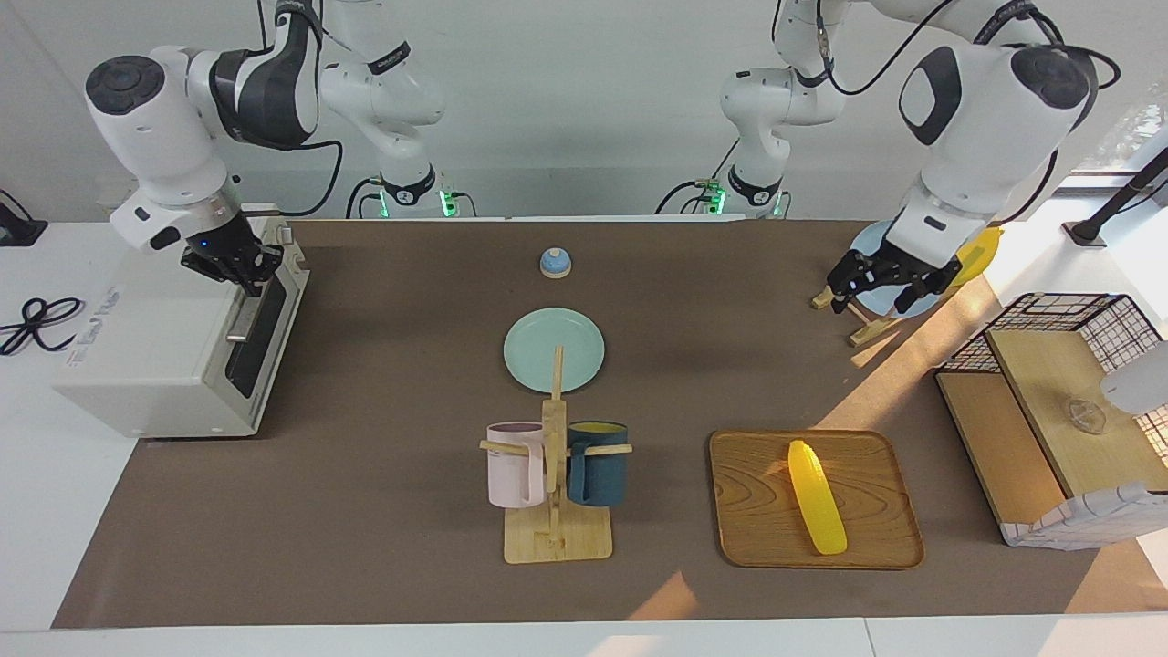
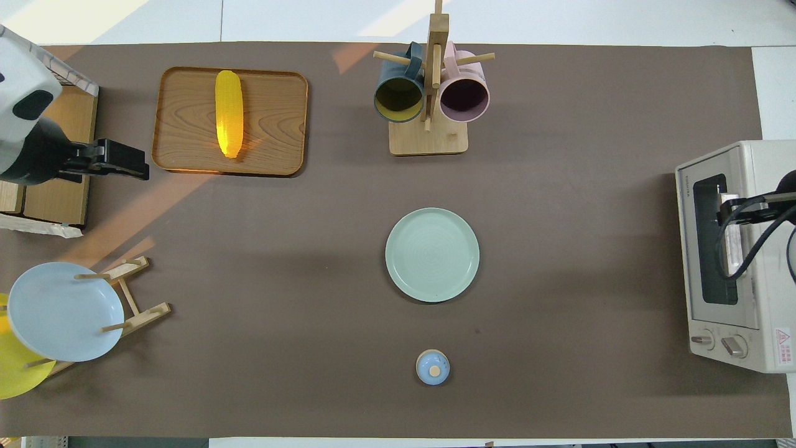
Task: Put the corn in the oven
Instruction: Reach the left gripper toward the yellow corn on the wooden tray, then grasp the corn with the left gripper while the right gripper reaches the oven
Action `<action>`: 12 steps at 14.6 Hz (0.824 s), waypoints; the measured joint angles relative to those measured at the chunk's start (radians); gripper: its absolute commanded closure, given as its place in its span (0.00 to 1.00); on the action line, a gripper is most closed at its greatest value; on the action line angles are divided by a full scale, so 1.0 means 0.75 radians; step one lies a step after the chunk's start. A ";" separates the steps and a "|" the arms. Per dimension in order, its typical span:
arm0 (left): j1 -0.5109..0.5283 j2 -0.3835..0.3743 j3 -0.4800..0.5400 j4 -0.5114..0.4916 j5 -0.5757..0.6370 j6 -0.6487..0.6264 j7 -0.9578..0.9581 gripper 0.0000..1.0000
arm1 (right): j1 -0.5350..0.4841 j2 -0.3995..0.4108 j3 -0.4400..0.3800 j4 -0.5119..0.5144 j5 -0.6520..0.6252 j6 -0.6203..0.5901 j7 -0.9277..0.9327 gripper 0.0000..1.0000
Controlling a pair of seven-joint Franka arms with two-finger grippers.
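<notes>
**Corn on tray; oven door closed; right gripper at door handle**

The bright yellow, glossy corn cob (image 1: 817,497) lies crosswise on a rectangular wooden tray (image 1: 757,511) toward the left arm's end of the tabletop (image 1: 383,493), in the part farthest from the robots. Nothing touches it.

The boxy off-white toaster oven (image 1: 155,351) sits at the right arm's end, its dark glass door shut. The right gripper (image 1: 245,272) is at the upper end of the door's metal bar handle (image 1: 245,315), fingers drawn together. Whether they clamp the bar cannot be told.

The left gripper (image 1: 881,290) hangs near the tray, clear of the wooden plate rack (image 1: 862,324), which holds a pale blue plate (image 2: 59,311) and a round yellow plate (image 2: 15,373); its fingers stand apart and hold nothing.

A wooden mug tree (image 1: 554,511) carrying a pink mug (image 1: 513,465) and a dark blue mug (image 1: 598,464) stands beside the tray. A round teal plate (image 1: 554,349) lies mid-tabletop, nearer the robots than the mug tree; a small blue bell-shaped knob (image 1: 555,263) sits nearer still. A wire-and-wood shelf unit (image 1: 1049,411) stands off the left arm's end.
</notes>
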 measured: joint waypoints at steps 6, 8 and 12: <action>-0.001 0.452 -0.005 0.315 0.000 0.125 0.036 0.00 | -0.030 0.012 -0.001 -0.049 -0.017 0.044 -0.008 1.00; -0.001 0.604 -0.006 0.462 0.000 0.158 0.045 0.00 | -0.038 0.021 -0.001 -0.065 -0.017 0.072 -0.012 1.00; -0.002 0.777 -0.009 0.564 0.000 0.318 0.048 0.00 | -0.036 0.029 0.001 -0.070 -0.018 0.079 -0.012 1.00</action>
